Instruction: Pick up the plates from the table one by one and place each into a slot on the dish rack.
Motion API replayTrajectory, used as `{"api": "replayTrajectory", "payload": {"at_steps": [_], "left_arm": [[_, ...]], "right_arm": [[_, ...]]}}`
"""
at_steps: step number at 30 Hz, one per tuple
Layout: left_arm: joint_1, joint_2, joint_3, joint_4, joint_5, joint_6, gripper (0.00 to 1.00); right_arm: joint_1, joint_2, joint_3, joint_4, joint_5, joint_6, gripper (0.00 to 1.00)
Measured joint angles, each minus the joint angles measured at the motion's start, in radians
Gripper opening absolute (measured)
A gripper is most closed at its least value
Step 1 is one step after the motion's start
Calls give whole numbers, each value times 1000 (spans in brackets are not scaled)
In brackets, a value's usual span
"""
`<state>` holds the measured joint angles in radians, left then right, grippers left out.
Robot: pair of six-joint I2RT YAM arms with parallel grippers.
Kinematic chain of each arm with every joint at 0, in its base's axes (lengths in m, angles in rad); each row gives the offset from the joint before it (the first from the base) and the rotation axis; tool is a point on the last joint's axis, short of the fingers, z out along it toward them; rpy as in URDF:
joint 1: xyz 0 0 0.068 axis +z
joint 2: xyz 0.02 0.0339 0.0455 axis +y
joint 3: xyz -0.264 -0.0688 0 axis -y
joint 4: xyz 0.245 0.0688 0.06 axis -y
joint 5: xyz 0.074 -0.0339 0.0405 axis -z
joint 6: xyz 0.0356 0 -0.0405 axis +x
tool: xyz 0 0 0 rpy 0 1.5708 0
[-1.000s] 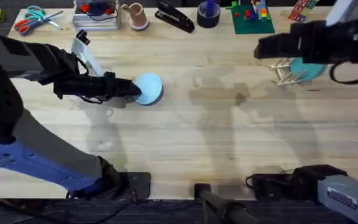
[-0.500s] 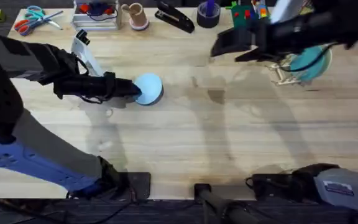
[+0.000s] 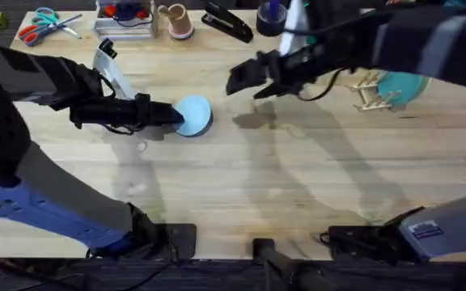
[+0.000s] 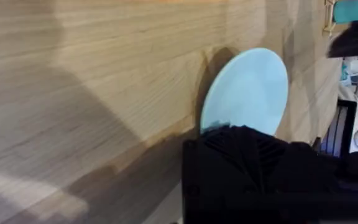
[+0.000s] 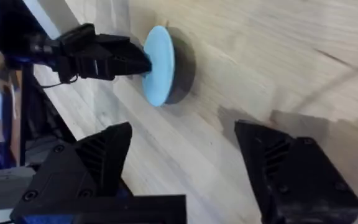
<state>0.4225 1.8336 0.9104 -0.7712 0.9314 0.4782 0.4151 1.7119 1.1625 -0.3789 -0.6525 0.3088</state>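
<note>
Overhead, I have the left gripper out over the left half of the pale planked wooden table, its black fingers closed on the near edge of a small round light blue plate. That plate sits tilted, its far rim raised off the wood, with a dark shadow under it. From the left wrist camera I see the same light blue plate as a pale oval rising just past the black gripper body; the fingertips themselves are hidden behind the body there.

My right arm reaches across the middle of the table from the right side, and the right gripper hangs above the wood to the right of the blue plate, well apart from it, with a shadow on the planks below. In the right wrist view its two black fingers stand wide apart with nothing between them, and beyond them I can see the blue plate on edge, pinched by the left gripper.

At the far right of the table stands the small natural-wood dish rack of thin sticks, and a round teal plate lies beside it, partly hidden by my right arm
</note>
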Motion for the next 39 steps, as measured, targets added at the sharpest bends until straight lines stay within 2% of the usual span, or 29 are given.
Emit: {"api": "replayTrajectory", "payload": {"at_steps": [12, 23, 39], "left_arm": [[0, 0, 0, 0, 0, 0, 41], [0, 0, 0, 1, 0, 0, 40], [0, 0, 0, 1, 0, 0, 41]], "right_arm": [[141, 121, 0, 235, -5, 157, 988], [262, 165, 1, 293, 151, 358, 988], [289, 165, 1, 394, 272, 432, 990]]}}
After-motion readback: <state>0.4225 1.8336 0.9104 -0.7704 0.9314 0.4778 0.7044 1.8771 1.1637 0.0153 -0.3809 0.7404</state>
